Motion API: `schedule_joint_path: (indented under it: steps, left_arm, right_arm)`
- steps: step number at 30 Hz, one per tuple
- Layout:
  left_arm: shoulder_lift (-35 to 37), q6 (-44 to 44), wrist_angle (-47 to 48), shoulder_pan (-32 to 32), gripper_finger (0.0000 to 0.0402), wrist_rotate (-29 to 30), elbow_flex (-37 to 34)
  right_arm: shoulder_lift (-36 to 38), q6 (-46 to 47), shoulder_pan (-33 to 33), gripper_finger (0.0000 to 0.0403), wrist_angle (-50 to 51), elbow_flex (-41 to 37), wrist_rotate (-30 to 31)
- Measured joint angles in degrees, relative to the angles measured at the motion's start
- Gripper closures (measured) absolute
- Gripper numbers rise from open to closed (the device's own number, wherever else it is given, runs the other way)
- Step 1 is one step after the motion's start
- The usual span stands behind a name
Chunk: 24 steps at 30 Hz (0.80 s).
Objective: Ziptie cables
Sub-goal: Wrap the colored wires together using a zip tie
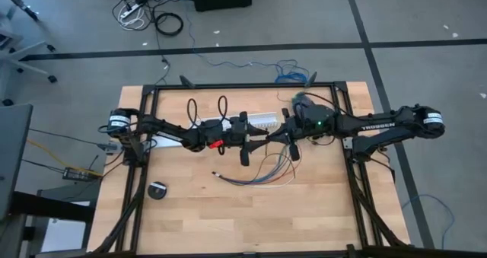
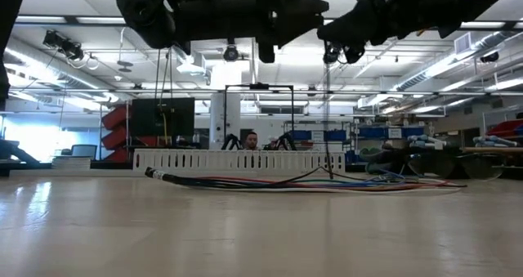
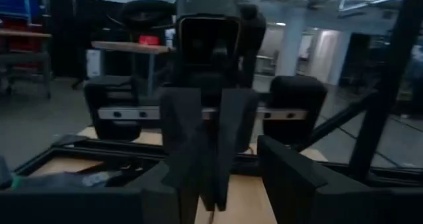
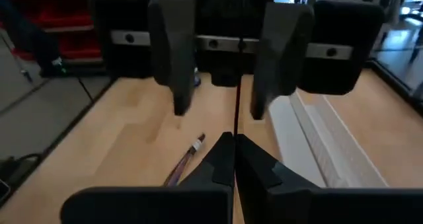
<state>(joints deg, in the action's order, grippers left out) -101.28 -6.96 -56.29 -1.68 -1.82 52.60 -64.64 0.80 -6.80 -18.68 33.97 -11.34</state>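
Note:
The ziptie (image 4: 237, 92) is a thin black strip held above the table between my two grippers. My right gripper (image 4: 233, 145) is shut on it. My left gripper (image 4: 218, 112) faces it, open, with a finger on either side of the strip; I cannot tell whether it touches. Both grippers hover mid-table, left gripper (image 1: 245, 140) and right gripper (image 1: 291, 142). The cables (image 1: 259, 174), thin coloured wires, lie loose on the wood below them, near the white slotted channel (image 1: 262, 121). My right gripper pinches one end of the ziptie (image 4: 235, 128) between its two fingertips. The fingers point roughly level, toward the table's left side, and lie across the strip. The strip is clear of the table and hangs down from the fingertips toward the wood.
A black metal frame (image 1: 228, 87) borders the table. Two black cord loops (image 1: 207, 106) stand out from the left arm. A small round black object (image 1: 157, 190) sits near the left. Bare wood lies toward the near edge (image 1: 251, 227).

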Motion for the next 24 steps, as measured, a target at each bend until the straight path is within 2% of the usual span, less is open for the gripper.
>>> schedule_joint_path:
  steps: [4,10,24]
  left_arm:
    - [0.2,-1.9,0.4,0.0,0.0263,-3.8,0.0]
    - [0.3,-2.1,2.0,-0.7,0.0263,-2.5,0.0]
    - [0.3,-0.8,1.9,-0.7,0.0264,-0.8,0.0]
  right_arm:
    - [0.0,-0.1,0.0,0.0403,3.0,0.0,1.6]
    - [0.0,-0.1,1.2,0.0403,-0.9,0.0,0.5]
    - [0.0,0.0,1.6,0.0402,-1.7,0.0,-0.4]
